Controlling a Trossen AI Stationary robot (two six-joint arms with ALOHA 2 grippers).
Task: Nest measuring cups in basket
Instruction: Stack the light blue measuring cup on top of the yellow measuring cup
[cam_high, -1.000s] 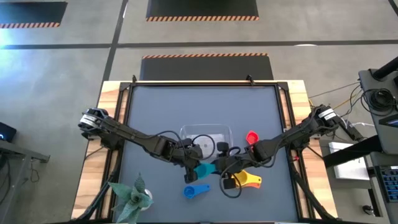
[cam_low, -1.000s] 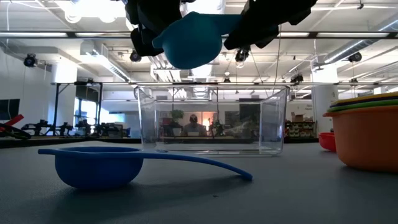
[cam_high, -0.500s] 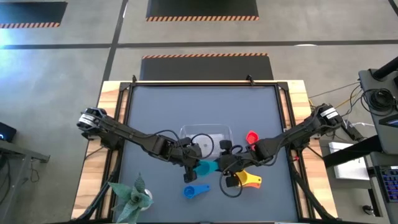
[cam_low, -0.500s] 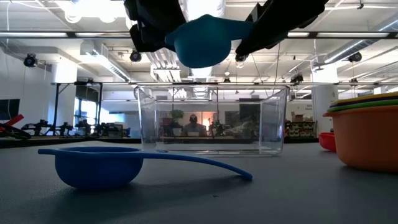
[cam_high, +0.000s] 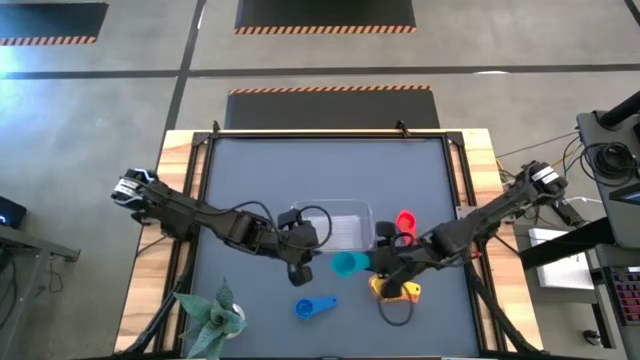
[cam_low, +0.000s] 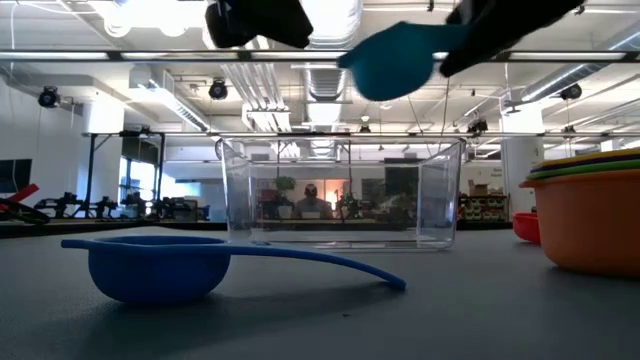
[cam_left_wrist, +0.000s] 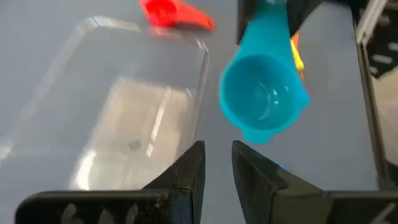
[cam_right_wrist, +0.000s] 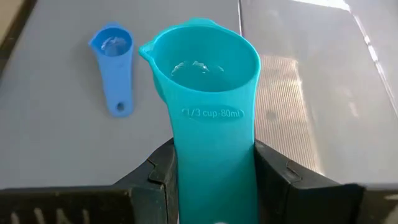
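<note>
Status: the task is at an early stage. The basket (cam_high: 332, 222) holds no cups, so no cup has been placed in it.

Near edge of the table: the blue cup (cam_high: 305, 307) lies alone, bowl up, its handle pointing right. To the right of it sits a stack of cups (cam_high: 400, 290); orange, green and yellow rims are visible in the low view, so part of the nesting appears done outside the basket. Whether more cups sit inside the stack cannot be told.

Middle zone: the right claw (cam_right_wrist: 214, 165) grips the teal cup (cam_high: 346, 264) by its handle, fingers clamped on both sides. The cup is in the air, mouth up, empty, just off the near edge of the basket. The left claw (cam_left_wrist: 216, 163) hovers beside it at the basket's near left corner, fingers close together and holding nothing.

Far zone: the red cup (cam_high: 404, 220) rests on the table just beside the basket's right end.

Remaining, by estimate: place the teal cup, then bring in the stack, the blue and the red cup.
</note>
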